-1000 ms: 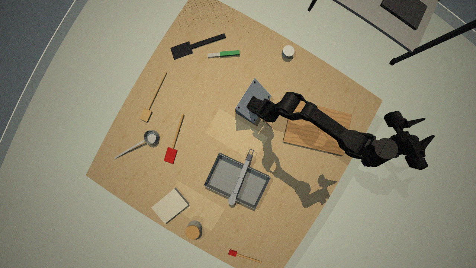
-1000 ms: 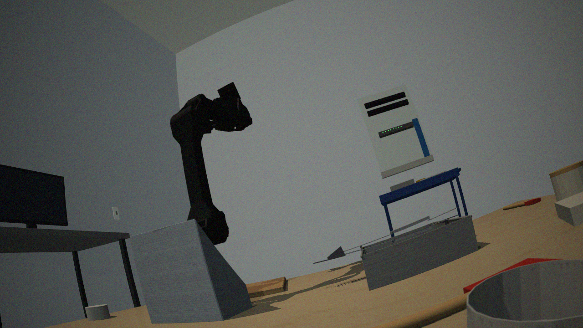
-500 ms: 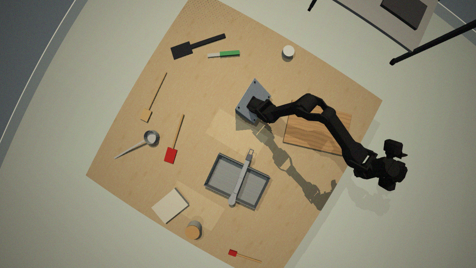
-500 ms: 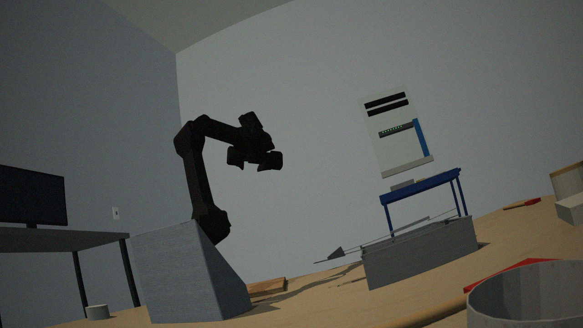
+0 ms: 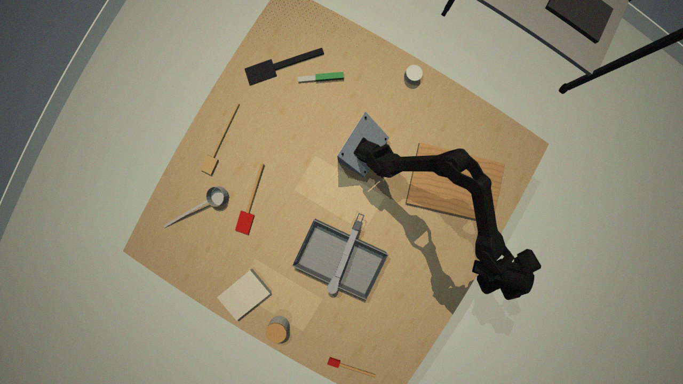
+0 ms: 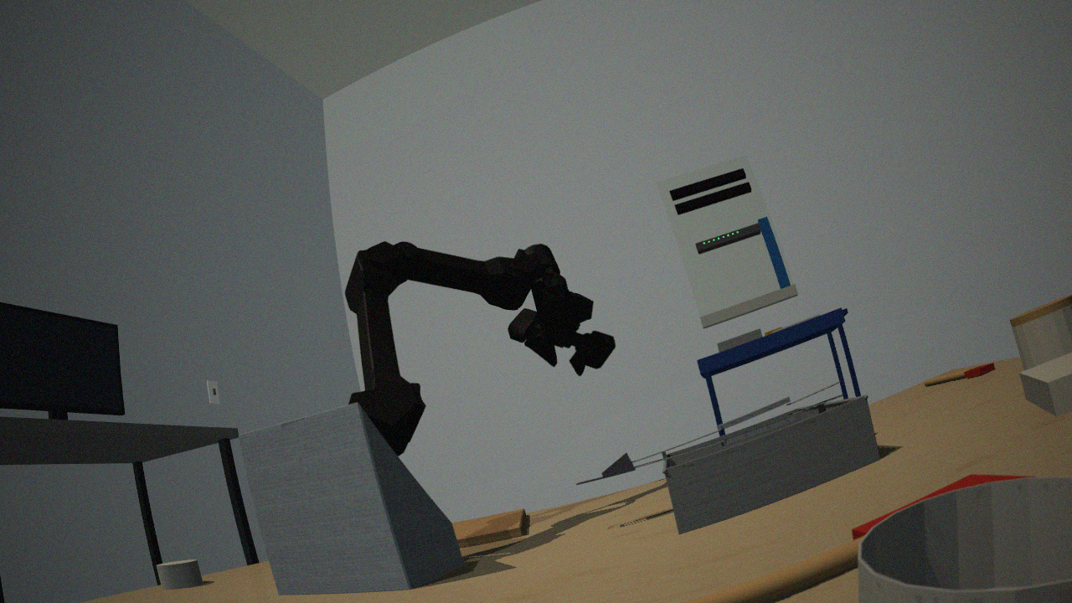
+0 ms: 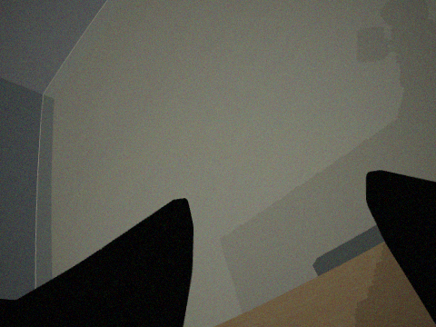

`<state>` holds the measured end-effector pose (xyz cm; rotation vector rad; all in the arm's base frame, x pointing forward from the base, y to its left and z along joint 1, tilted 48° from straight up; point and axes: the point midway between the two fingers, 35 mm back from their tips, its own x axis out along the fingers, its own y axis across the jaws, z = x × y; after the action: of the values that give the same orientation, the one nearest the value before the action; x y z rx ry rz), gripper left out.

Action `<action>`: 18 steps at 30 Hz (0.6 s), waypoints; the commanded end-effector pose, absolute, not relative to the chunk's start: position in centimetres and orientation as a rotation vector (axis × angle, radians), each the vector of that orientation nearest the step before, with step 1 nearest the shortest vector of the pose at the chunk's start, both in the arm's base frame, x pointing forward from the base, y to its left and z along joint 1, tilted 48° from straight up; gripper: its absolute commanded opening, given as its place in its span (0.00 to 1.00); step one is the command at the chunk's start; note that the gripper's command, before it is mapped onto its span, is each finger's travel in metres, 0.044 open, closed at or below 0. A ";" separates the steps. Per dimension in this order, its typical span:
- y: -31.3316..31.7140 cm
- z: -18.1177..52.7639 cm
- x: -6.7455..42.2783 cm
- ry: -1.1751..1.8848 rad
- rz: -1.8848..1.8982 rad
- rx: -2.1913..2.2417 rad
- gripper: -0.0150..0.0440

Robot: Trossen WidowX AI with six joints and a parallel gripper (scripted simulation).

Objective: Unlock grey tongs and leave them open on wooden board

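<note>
The grey tongs (image 5: pixel 344 258) (image 6: pixel 618 466) lie shut across the grey roasting tin (image 5: pixel 319 250) (image 6: pixel 771 457), with their tips poking out past one rim. The wooden board (image 5: pixel 429 191) lies right of the arm's base, partly under the arm. My gripper (image 5: pixel 506 281) (image 6: pixel 567 361) (image 7: pixel 278 200) is open and empty. It hangs high over the table's right edge, beyond the board and well away from the tongs. In the wrist view only floor and a corner of the table show between the fingers.
The arm's grey base (image 5: pixel 359 136) (image 6: pixel 329 502) stands mid-table. A red spatula (image 5: pixel 244 222), a ladle (image 5: pixel 217 196), a wooden spatula (image 5: pixel 209 164), a black spatula (image 5: pixel 261 71), a white block (image 5: pixel 244 294), a can (image 5: pixel 277 330) and a white cup (image 5: pixel 413 73) lie around.
</note>
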<state>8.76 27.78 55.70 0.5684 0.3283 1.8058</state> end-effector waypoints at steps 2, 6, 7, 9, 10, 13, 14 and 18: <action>29.7 50.7 14.7 0.650 1.611 0.686 0.69; 30.1 46.0 19.8 0.914 1.395 0.823 0.69; 29.9 44.7 21.1 0.979 1.333 0.863 0.69; 29.5 42.0 23.7 1.107 1.198 0.950 0.69; 29.1 40.7 25.0 1.166 1.127 0.995 0.69; 27.6 36.8 28.2 1.327 0.908 1.136 0.69; 27.0 35.5 29.1 1.378 0.832 1.187 0.69; 23.7 30.0 32.6 1.560 0.485 1.402 0.69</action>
<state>30.40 26.07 34.01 1.2440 1.4251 0.7348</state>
